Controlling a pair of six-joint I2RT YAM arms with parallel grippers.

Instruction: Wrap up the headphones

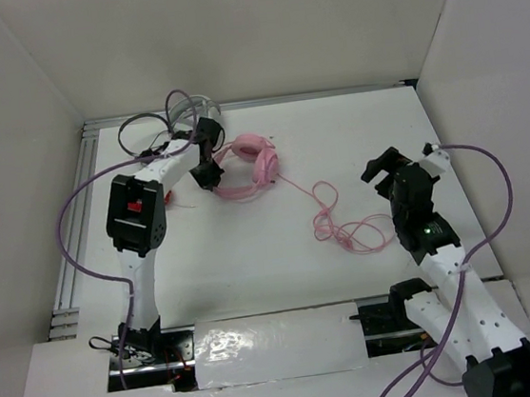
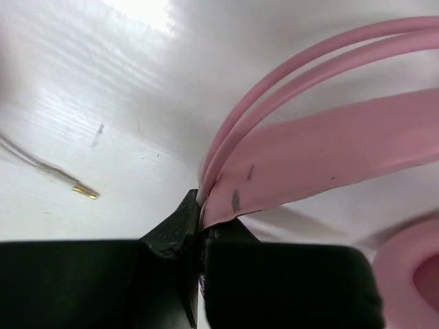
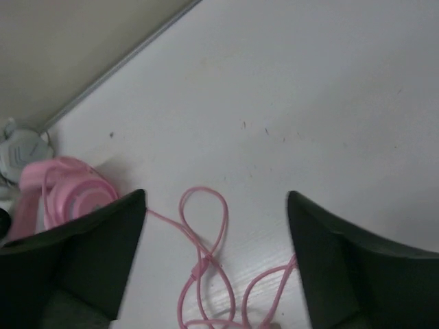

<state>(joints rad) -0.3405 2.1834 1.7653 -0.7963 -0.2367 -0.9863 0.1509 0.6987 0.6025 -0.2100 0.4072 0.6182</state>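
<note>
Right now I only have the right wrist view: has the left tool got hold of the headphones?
Observer: Yes. The left tool is shut on the headband of the headphones, at the middle of the band.
Operator: And where does the cable's slack lie?
Observer: From above, the cable runs off the headphones and lies in loose loops on the table, between the headphones and the right arm. The right tool hangs just beyond those loops.
</note>
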